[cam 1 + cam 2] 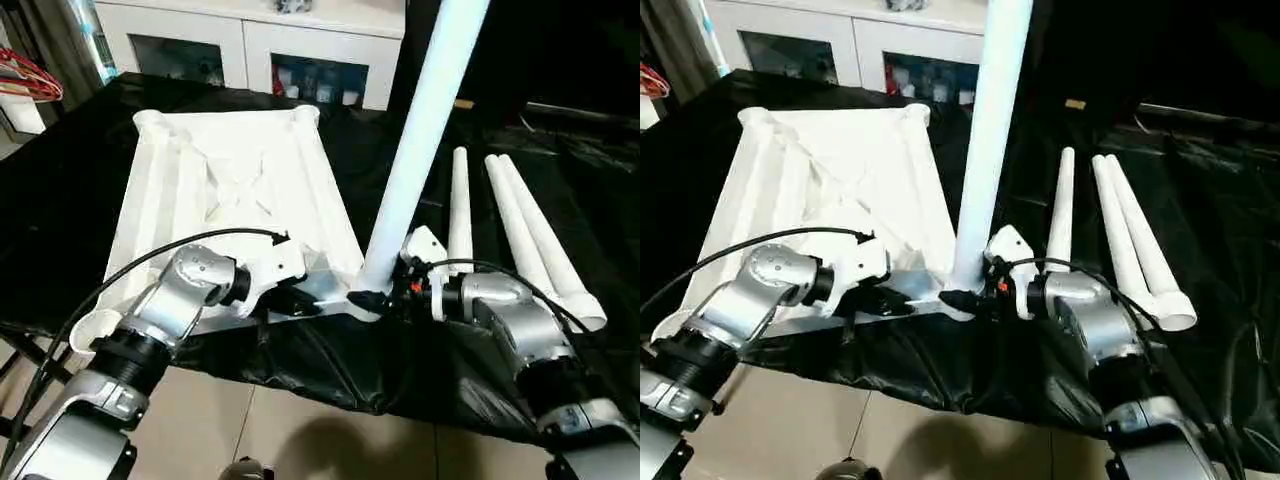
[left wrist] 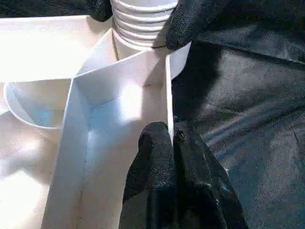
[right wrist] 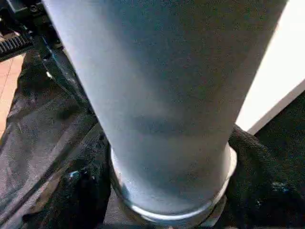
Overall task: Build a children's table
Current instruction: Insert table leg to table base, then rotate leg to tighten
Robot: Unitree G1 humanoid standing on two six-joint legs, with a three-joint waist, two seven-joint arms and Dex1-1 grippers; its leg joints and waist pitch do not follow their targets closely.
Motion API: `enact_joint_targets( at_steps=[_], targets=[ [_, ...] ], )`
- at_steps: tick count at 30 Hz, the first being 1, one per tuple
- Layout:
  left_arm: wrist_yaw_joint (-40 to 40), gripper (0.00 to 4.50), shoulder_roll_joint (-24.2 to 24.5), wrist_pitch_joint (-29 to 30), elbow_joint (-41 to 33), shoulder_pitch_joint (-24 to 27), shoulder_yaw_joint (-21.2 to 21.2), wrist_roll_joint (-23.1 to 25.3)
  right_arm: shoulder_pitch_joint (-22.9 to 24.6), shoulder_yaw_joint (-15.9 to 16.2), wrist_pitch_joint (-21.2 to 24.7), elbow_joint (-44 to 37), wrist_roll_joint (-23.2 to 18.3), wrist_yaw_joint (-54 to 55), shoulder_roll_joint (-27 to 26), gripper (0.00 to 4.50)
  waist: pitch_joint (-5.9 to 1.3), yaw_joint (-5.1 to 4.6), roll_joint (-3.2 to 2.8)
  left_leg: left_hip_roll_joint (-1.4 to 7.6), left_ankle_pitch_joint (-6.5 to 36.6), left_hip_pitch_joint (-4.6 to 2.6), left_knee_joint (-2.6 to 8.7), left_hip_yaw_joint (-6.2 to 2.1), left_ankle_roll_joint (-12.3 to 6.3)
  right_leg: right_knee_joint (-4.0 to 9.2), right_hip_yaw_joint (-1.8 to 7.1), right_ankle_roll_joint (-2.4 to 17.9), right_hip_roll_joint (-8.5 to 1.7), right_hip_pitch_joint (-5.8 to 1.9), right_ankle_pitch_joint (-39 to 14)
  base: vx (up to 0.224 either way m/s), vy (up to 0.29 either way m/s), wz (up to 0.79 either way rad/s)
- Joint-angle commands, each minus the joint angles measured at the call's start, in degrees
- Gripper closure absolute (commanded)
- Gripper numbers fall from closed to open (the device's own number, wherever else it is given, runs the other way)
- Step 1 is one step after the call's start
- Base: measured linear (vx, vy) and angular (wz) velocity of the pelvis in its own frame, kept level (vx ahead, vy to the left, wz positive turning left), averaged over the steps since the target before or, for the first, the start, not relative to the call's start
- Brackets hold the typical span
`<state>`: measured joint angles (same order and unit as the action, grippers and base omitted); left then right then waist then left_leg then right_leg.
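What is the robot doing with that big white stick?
It is building a little table. The tabletop lies upside down on a black cloth. The right gripper holds a white leg upright in the near corner socket, while the left gripper pinches the tabletop's edge. Three more legs lie waiting on the cloth.

Both forearms are silver metal, built of rounded, barrel-like segments with black ring joints between them. The left forearm (image 1: 150, 330) ends in a white plastic wrist housing carrying the left end effector (image 1: 305, 306), whose fingers (image 2: 164, 181) are black and look rubbery or fabric-covered, though that is hard to judge. A black cable (image 1: 130, 270) arcs over it. The right forearm (image 1: 520, 330) has a white housing, black cable and small red-orange marks near the right end effector (image 1: 370, 298).
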<state>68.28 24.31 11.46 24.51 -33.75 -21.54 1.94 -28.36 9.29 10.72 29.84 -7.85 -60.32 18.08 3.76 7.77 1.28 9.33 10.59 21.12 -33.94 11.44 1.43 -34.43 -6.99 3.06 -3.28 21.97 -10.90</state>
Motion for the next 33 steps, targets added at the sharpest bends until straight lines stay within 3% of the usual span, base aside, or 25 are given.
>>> enact_joint_targets(
  at_steps=[1, 8, 10, 12, 15, 20, 25, 26, 29, 30, 33],
  targets=[
    [3.2, 4.50, -0.5, -1.2, -2.6, 0.2, -2.2, -0.8, 0.5, 0.3, 0.9, -0.8, 0.3, 0.2, 0.1, 1.70, -4.23, -0.18, -0.89, 5.79, 9.5, -1.21, 3.97, -2.69, -1.32, 4.03, 4.90, 9.9, -7.63, -2.75, -9.4, 0.000, 0.000, 0.00],
    [0.3, 4.50, -2.7, 0.0, -0.8, -0.2, -1.0, -0.9, 1.0, -1.0, 1.1, 0.8, 0.7, 6.7, -2.5, 1.72, -4.15, -0.15, -0.97, 5.71, 10.4, -1.35, 4.03, -2.75, -0.64, 4.25, 4.91, 9.7, -7.68, -2.66, -10.7, 0.000, 0.000, 0.00],
    [-1.4, 4.50, -3.7, 0.6, 0.1, -0.8, -0.5, -0.8, 0.7, -1.7, 1.3, 1.9, 1.0, 9.4, -3.4, 1.72, -4.06, -0.33, -0.85, 5.63, 11.5, -1.38, 4.10, -2.83, -0.02, 4.56, 4.93, 9.3, -7.89, -2.75, -13.2, 0.000, 0.000, 0.00],
    [-9.3, 4.50, -8.1, 0.9, 4.4, -3.4, 0.6, 0.9, -1.4, -4.5, -0.2, 7.2, 1.6, 19.9, -7.6, 1.73, -3.94, -0.67, -0.85, 5.60, 12.4, -1.59, 4.12, -2.86, 0.55, 4.90, 4.97, 9.3, -7.93, -2.43, -15.1, 0.000, 0.000, 0.00],
    [-14.7, 4.50, -11.6, 2.7, 6.8, -5.3, 1.4, 1.6, -3.0, -6.5, 0.0, 10.3, 0.8, 25.8, -10.8, 1.73, -3.98, -1.33, -0.84, 5.56, 13.2, -1.63, 4.18, -3.05, 1.61, 5.08, 4.94, 9.1, -8.01, -2.54, -16.9, 0.000, 0.000, 0.00],
    [-22.9, 4.50, -16.9, 4.8, 9.6, -7.5, 1.9, 3.4, -6.6, -8.8, -0.7, 16.8, 1.2, 38.6, -16.3, 1.73, -4.05, -1.62, -1.08, 5.52, 11.8, -1.46, 4.14, -2.93, 0.81, 4.96, 4.99, 9.2, -7.83, -2.53, -14.6, 0.000, 0.000, 0.00],
    [-25.4, 4.50, -19.5, 3.4, 10.7, -7.7, 1.1, 5.2, -8.9, -9.6, -4.5, 22.0, 3.0, 44.3, -19.3, 1.73, -4.19, -1.95, -1.11, 5.43, 12.2, -1.36, 4.14, -2.94, 1.11, 4.76, 5.01, 9.4, -7.91, -2.71, -12.8, 0.000, 0.000, 0.00],
    [-25.4, 4.50, -19.5, 2.7, 10.4, -7.5, 0.6, 5.4, -9.3, -10.2, -5.1, 22.6, 2.7, 44.4, -19.9, 1.03, -4.17, -2.03, -1.12, 5.41, 12.0, -1.23, 4.14, -2.91, 0.68, 4.72, 5.03, 9.4, -7.94, -2.73, -12.3, 0.000, 0.000, 0.00],
    [-25.1, 4.50, -19.3, 1.3, 9.6, -6.8, -0.1, 5.7, -9.9, -10.8, -5.4, 22.7, 2.0, 43.5, -20.3, 1.01, -4.18, -2.04, -1.13, 5.54, 12.1, -1.34, 4.17, -2.92, 0.01, 4.74, 5.02, 9.3, -7.85, -2.62, -12.2, 0.000, 0.000, 0.00],
    [-24.9, 4.50, -19.1, 0.9, 9.4, -6.5, -0.2, 5.6, -10.0, -10.7, -5.5, 22.7, 2.0, 43.2, -20.2, 0.74, -4.18, -2.07, -1.18, 5.55, 12.1, -1.29, 4.17, -2.90, 0.04, 4.67, 5.03, 9.4, -7.87, -2.64, -11.9, 0.000, 0.000, 0.00],
    [-23.4, 4.50, -18.1, -0.5, 8.6, -5.6, -0.6, 5.8, -10.7, -10.3, -6.4, 23.1, 2.4, 42.5, -19.6, 0.58, -4.22, -2.08, -1.26, 5.64, 12.2, -1.31, 4.22, -2.91, 0.10, 4.51, 5.02, 9.7, -7.89, -2.63, -11.0, 0.000, 0.000, 0.00]
  ],
)
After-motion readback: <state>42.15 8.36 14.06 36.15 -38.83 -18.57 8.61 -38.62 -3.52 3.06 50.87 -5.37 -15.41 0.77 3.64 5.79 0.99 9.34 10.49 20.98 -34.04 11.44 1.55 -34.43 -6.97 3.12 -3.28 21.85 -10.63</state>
